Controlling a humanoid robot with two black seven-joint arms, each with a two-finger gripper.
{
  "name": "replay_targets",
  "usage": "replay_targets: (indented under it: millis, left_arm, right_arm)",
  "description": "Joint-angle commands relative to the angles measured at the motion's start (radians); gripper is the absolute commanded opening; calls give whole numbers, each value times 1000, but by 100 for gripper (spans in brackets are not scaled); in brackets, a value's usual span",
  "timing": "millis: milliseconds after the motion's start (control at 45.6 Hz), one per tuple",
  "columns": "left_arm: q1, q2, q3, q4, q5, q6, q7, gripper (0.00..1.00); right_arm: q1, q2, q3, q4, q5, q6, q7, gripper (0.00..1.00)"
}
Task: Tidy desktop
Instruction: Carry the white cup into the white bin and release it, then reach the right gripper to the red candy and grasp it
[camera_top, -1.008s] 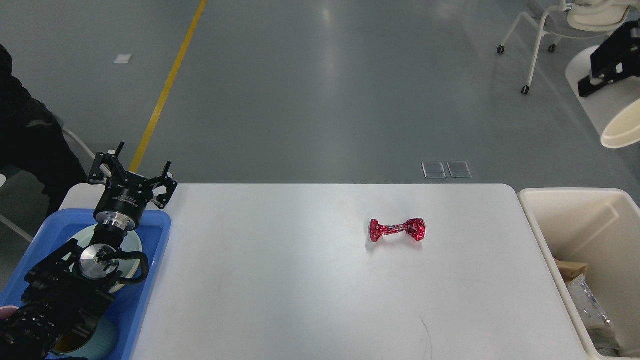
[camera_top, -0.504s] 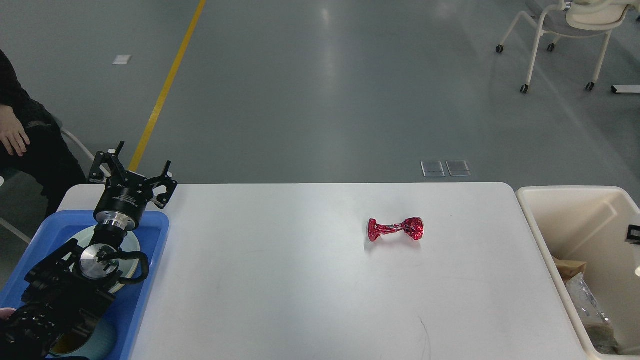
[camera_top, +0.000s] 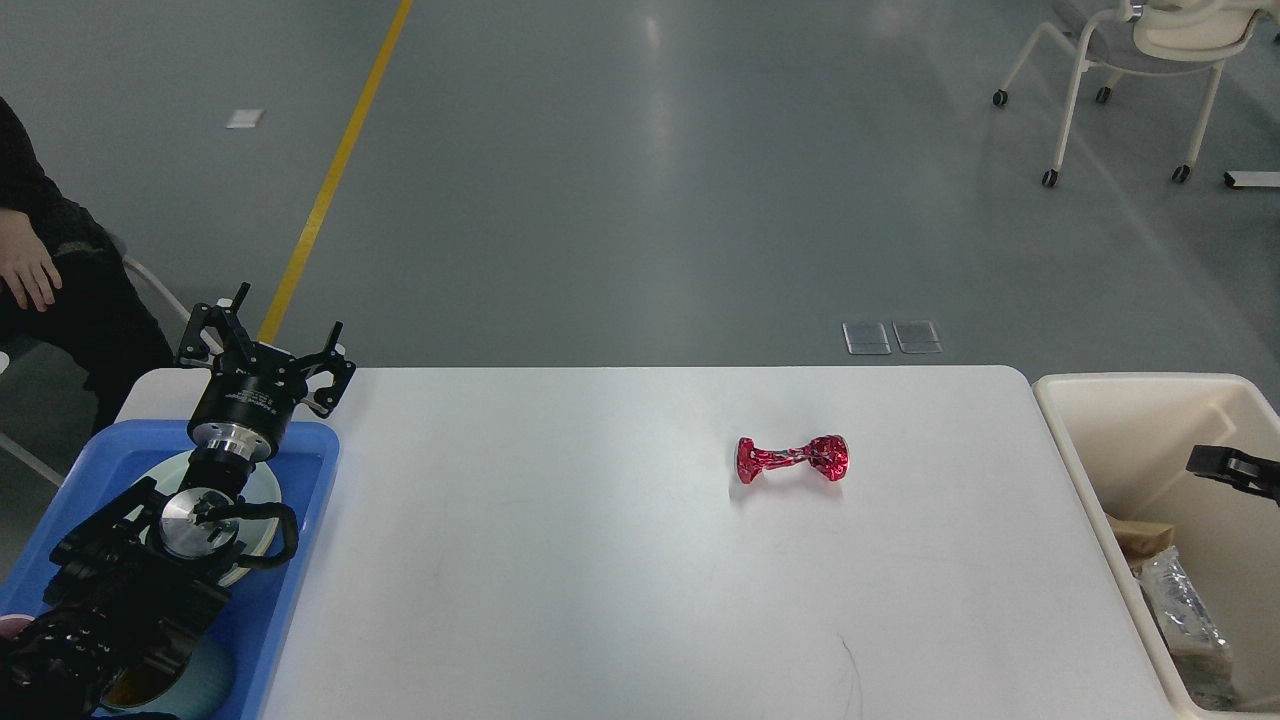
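A black gripper part has come into view at the right edge, over the waste bin, while one red wrapper waits on the worktop.

Lower left, the left arm rises out of a blue tray (camera_top: 300, 520) holding a plate and cup; its left gripper (camera_top: 262, 352) hovers unmoved at the worktop's (camera_top: 560, 560) far left corner, jaws apart and empty. Lower right, the cream bin (camera_top: 1075, 440) holds crumpled packaging. A twisted red foil wrapper (camera_top: 792, 459) lies right of centre, well apart from both arms. Half a second ago only a sliver of the right gripper (camera_top: 1232, 468) showed; now more reaches in, its jaws too cropped to tell. It probably heads for the wrapper next.
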Motion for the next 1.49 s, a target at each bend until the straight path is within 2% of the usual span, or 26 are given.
replay_targets:
  millis: [0, 88, 241, 263, 329, 438, 548, 591, 701, 832, 920, 986, 1073, 1139, 1183, 1271, 1336, 1468]
  left_arm:
    - [0, -1, 0, 0, 0, 0, 0, 99]
    - [0, 0, 0, 0, 0, 0, 0, 99]
    - [0, 0, 0, 0, -1, 0, 0, 99]
    - [0, 0, 0, 0, -1, -1, 0, 99]
    - [1, 0, 0, 0, 0, 0, 0, 99]
    - [1, 0, 0, 0, -1, 0, 0, 99]
    - [1, 0, 0, 0, 0, 0, 0, 99]
    - [0, 0, 0, 0, 0, -1, 0, 99]
    - [1, -1, 0, 0, 0, 0, 0, 99]
    - [0, 0, 0, 0, 0, 0, 0, 99]
    - [0, 0, 0, 0, -1, 0, 0, 99]
    - [0, -1, 0, 0, 0, -1, 0, 99]
    - [0, -1, 0, -1, 0, -1, 0, 99]
    - [0, -1, 0, -1, -1, -1, 0, 99]
    - [0, -1, 0, -1, 0, -1, 0, 99]
    - [0, -1, 0, -1, 0, -1, 0, 99]
    - [0, -1, 0, -1, -1, -1, 0, 99]
    - [0, -1, 0, -1, 0, -1, 0, 99]
  right_arm:
    - [87, -29, -15, 8, -7, 22, 0, 100]
    - [245, -56, -96, 42, -38, 95, 0, 100]
    - [892, -47, -377, 321, -67, 434, 0, 100]
    - [1073, -26, -424, 425, -67, 515, -1, 100]
    - [1311, 37, -463, 582, -66, 578, 0, 100]
    - [1618, 111, -472, 806, -64, 627, 2, 100]
    - [1794, 175, -438, 918, -61, 756, 3, 100]
    - [1818, 175, -396, 949, -60, 756, 8, 100]
    - [1783, 171, -329, 995, -38, 756, 11, 100]
    - [1576, 181, -337, 973, 91, 747, 8, 100]
    - [1363, 215, -346, 950, 104, 538, 0, 100]
    - [1186, 288, -363, 906, 111, 349, -3, 100]
    - [921, 414, -374, 773, 132, 82, -6, 100]
    - [740, 505, -374, 636, 176, -50, -20, 100]
    - [645, 551, -368, 553, 221, -50, -66, 100]
    - [505, 573, -325, 406, 348, -27, -210, 100]
    - [430, 573, -204, 338, 437, -21, -293, 100]
    - [302, 571, 51, 255, 574, -35, -397, 100]
